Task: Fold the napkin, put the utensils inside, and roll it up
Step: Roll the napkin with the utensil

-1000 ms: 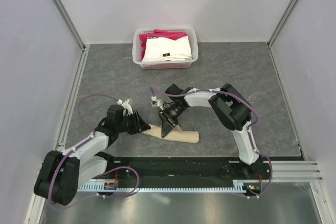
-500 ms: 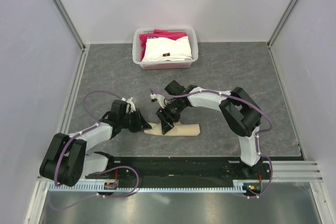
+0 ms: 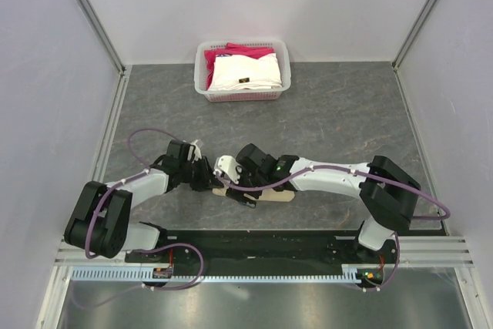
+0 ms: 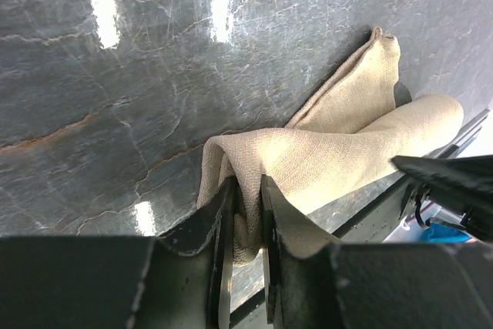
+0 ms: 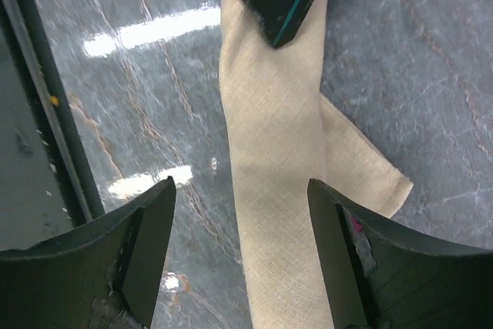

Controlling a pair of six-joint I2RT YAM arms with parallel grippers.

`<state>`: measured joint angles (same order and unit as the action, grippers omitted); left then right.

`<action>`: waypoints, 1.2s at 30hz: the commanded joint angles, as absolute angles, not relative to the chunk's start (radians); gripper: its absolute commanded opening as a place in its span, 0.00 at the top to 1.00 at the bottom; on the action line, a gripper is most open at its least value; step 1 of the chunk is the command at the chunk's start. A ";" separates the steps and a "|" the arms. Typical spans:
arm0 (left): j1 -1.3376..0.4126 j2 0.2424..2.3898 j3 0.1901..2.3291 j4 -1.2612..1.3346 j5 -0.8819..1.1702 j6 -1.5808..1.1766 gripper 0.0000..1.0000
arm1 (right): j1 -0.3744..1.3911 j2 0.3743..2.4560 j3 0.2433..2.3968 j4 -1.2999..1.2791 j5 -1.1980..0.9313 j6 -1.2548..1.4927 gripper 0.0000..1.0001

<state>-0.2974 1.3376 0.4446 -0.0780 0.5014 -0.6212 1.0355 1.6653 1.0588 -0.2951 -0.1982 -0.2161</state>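
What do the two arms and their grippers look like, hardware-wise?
The left arm and right arm have white shells between black joints, each with a loose purple cable running along it. The left gripper and right gripper are black, with flat tapered fingers.

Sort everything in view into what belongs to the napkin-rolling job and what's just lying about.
Job in hand: napkin, mostly rolled, pinched at one end by the left gripper; right gripper, open over it.
Lying about: white basket, white folded cloth, pink-red folded cloth.
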 commanded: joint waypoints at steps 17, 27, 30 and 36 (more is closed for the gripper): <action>-0.295 1.367 0.480 -0.137 0.517 -0.571 0.67 | 1.055 1.787 1.029 -0.233 -0.094 -0.293 0.34; -0.295 1.246 0.477 -0.146 0.461 -0.575 0.38 | 0.994 1.850 1.063 -0.314 -0.161 -0.295 0.56; -0.295 1.171 0.466 -0.190 0.364 -0.583 0.34 | 0.967 1.887 1.104 -0.371 -0.257 -0.288 0.63; -0.291 0.993 0.411 -0.198 0.282 -0.611 0.30 | 0.890 1.927 1.189 -0.483 -0.466 -0.227 0.71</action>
